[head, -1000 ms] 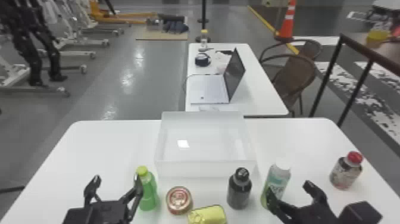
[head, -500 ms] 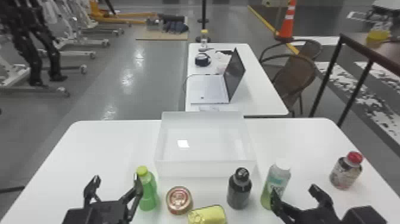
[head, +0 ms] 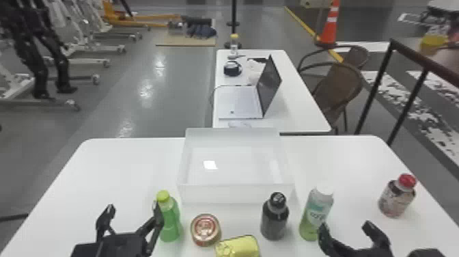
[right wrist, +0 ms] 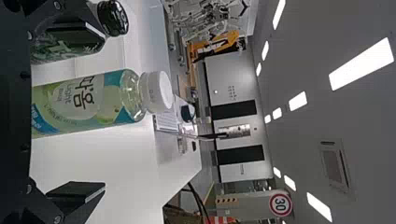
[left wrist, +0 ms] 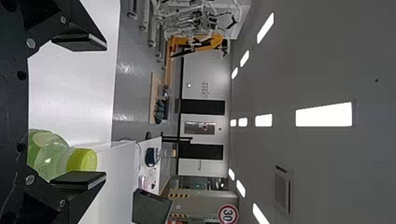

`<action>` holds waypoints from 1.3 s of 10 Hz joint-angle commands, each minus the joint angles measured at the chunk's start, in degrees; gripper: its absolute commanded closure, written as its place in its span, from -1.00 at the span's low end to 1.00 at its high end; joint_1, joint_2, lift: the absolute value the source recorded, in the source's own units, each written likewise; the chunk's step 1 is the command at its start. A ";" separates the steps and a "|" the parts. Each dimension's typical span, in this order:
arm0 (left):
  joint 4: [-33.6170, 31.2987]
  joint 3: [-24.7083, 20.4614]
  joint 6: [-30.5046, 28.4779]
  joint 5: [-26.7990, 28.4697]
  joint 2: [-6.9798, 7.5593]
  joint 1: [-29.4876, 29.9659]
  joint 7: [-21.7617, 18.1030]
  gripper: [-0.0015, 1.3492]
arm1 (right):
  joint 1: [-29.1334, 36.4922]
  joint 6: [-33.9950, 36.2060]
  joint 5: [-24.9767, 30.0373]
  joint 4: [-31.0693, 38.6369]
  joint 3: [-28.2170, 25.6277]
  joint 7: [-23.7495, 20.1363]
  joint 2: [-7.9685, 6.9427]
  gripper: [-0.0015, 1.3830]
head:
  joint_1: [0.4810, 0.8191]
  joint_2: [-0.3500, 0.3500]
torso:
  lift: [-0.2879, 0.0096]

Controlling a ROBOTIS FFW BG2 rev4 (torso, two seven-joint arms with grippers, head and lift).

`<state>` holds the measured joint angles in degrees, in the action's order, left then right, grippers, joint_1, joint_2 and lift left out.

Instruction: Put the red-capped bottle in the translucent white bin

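Observation:
The red-capped bottle stands upright at the table's right side. The translucent white bin sits at the table's middle with nothing in it. My right gripper is open at the front right, nearer the front edge than the red-capped bottle and to its left, just right of the white-capped bottle. In the right wrist view the right gripper has its fingers wide apart. My left gripper stands open at the front left, beside the green bottle; the left wrist view shows the left gripper with spread fingers.
Between the grippers stand a green bottle, a red-topped can, a yellow can, a dark bottle and a white-capped bottle. A second table with a laptop lies behind the bin.
My right gripper has shifted slightly to the right and its fingers look a little differently angled. The left gripper, the bottles and the bin have stayed put.

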<state>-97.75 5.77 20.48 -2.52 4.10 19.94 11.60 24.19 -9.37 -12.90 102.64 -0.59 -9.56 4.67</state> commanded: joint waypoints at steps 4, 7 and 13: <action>0.80 -0.05 1.58 -0.20 -0.14 -0.25 0.00 -0.55 | 0.42 -5.13 0.60 -6.57 -4.77 3.32 -0.63 -0.76 | -0.60 0.00 | 0.26; 1.07 0.03 1.84 -0.47 -0.23 -0.25 0.00 -0.55 | -0.55 -5.75 3.76 -8.24 -11.54 5.26 -1.77 -0.76 | -0.60 0.00 | 0.26; 1.59 0.03 2.11 -1.44 -0.58 -0.16 -0.09 -0.55 | -7.67 -11.29 3.76 -20.20 -23.23 -3.62 -0.80 -0.76 | -0.60 0.00 | 0.26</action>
<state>-96.19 5.80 22.57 -3.94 3.52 19.76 11.52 17.37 -19.90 -9.22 83.89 -23.14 -13.06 3.58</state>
